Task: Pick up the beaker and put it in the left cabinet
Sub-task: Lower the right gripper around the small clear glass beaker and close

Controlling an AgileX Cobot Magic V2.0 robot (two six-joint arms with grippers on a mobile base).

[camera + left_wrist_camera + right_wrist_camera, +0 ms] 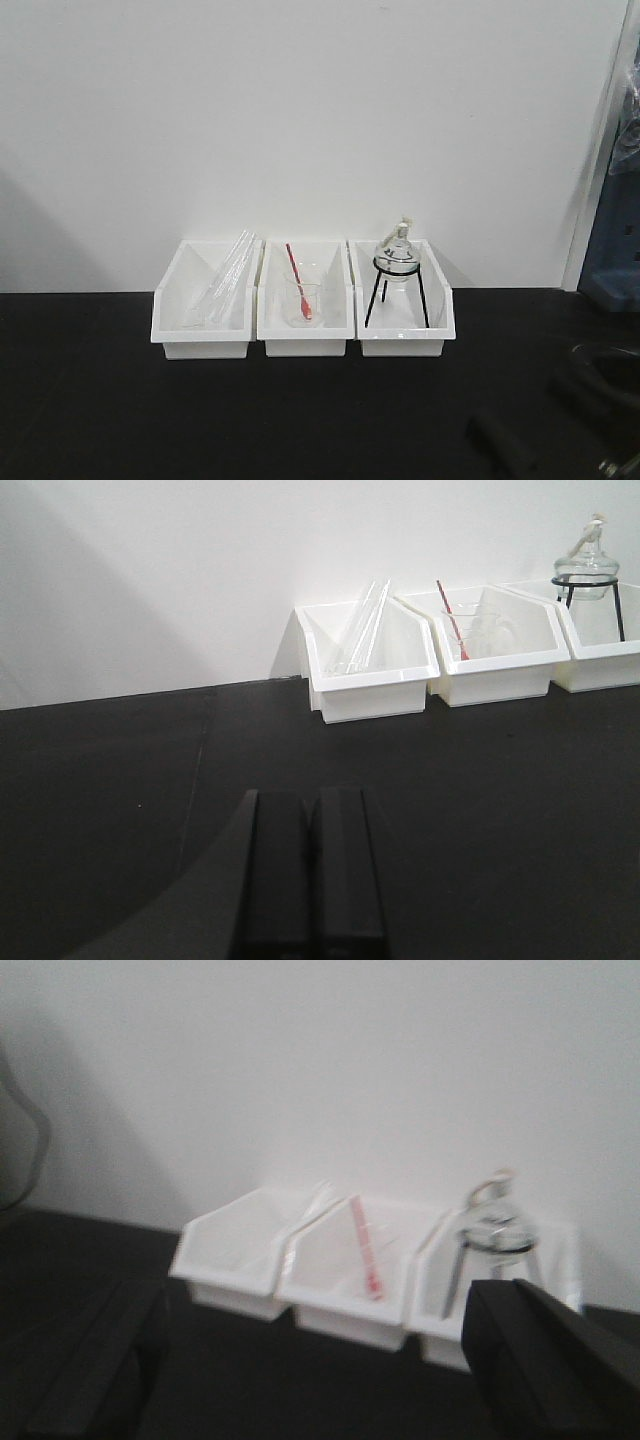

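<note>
The beaker (302, 302) stands upright in the middle bin (305, 340), a red rod (296, 275) leaning inside it. Thin glass, likely light, slick and fragile: pinch its wall gently near the rim. Left gripper (310, 815) is pressed together, right gripper (315, 1310) spread wide, both short of the bin.

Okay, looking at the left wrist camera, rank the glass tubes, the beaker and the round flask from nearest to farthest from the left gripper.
Measured from the left gripper:
1. glass tubes, ahead and slightly to the right.
2. beaker, further right, next to the tubes.
3. round flask, far right, near the frame's edge.
</note>
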